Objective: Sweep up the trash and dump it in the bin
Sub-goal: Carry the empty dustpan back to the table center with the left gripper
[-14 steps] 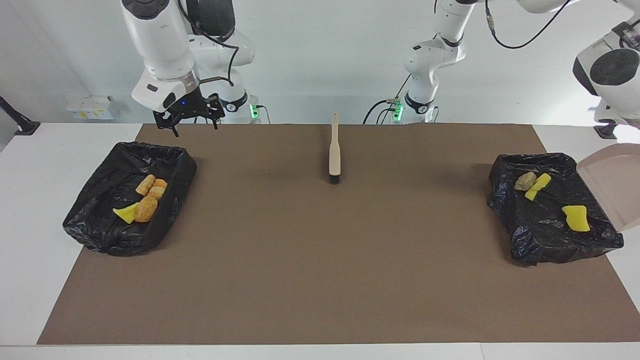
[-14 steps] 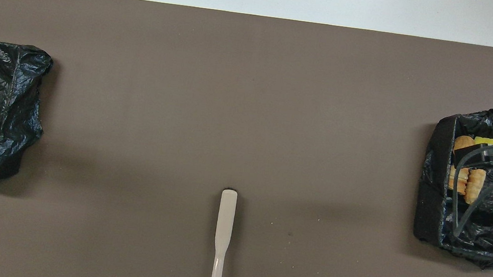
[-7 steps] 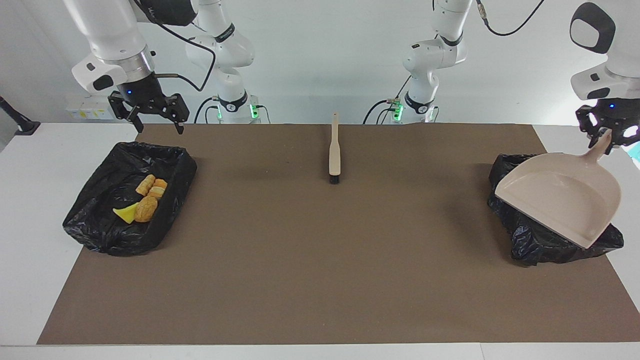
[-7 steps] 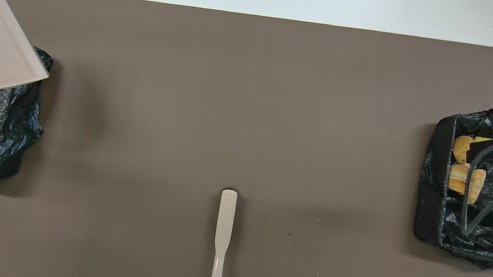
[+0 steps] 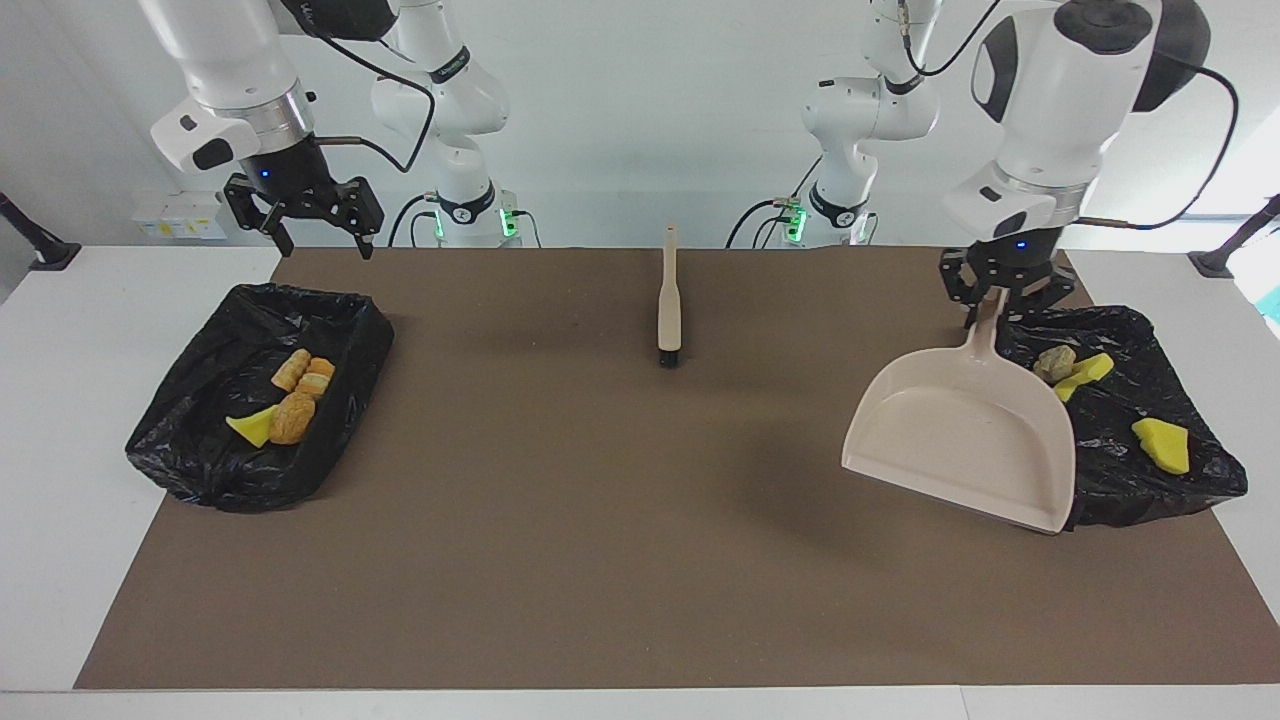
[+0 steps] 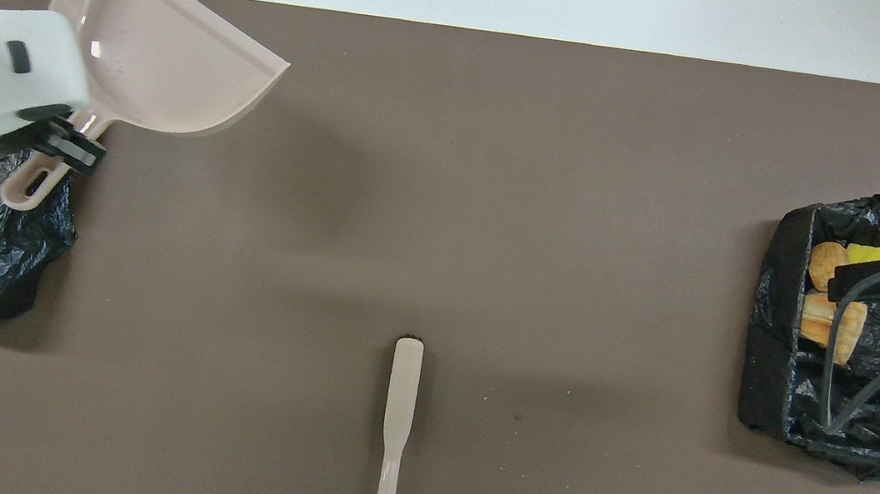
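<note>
1. Nearest the robots, our brush (image 5: 669, 305) lies untouched on the mat (image 5: 600, 560).
2. Our right gripper (image 5: 305, 215) hangs spread open over one bin (image 5: 190, 450), which holds four scraps (image 5: 292, 398).
3. Our left gripper (image 5: 1003, 290) clamps the empty dustpan (image 5: 965, 440) by its handle, beside a second bin (image 5: 1180, 490) holding three scraps (image 5: 1160, 444).
4. We judge dumping done; only setting the dustpan down remains.
</note>
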